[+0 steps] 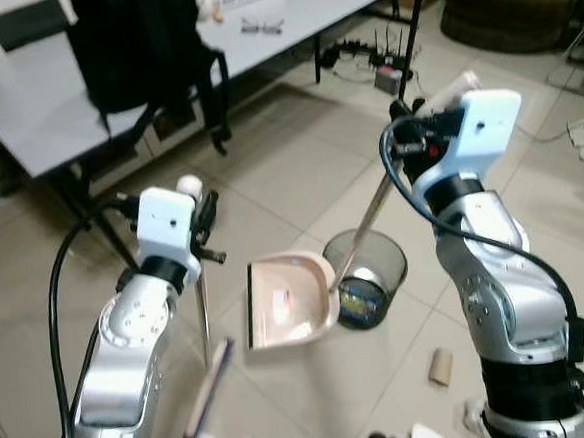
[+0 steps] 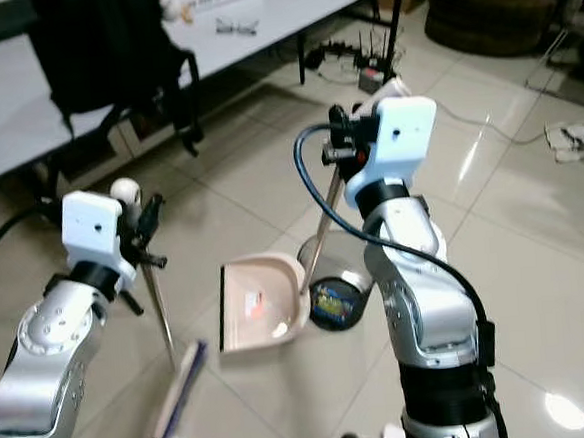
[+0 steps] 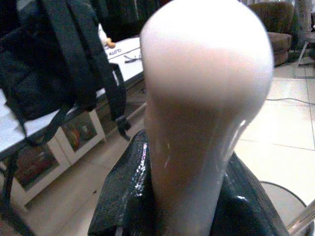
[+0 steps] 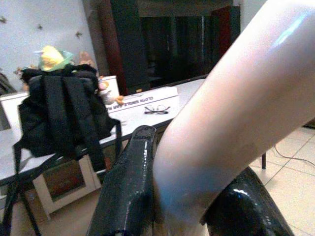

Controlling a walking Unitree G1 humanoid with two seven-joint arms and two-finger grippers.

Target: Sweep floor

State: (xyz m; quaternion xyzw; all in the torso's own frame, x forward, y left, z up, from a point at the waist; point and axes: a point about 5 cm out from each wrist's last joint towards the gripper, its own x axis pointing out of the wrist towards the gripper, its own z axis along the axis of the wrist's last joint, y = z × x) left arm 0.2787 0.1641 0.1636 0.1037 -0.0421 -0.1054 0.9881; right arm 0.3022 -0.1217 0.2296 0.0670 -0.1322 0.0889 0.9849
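Left eye view: the left pincer grips the broom, brush on the floor, and the right pincer grips the dustpan, held beside the bin.

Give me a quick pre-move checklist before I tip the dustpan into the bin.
1. Left tool shut on broom handle: ok.
2. Right tool shut on dustpan handle: ok.
3. Dustpan beside the mesh bin, not over its opening: not ok.
4. Debris in the pan: none visible, not ok.
5. Cardboard tube on floor by the right side: not swept, not ok.
6. Broom head on floor: ok.
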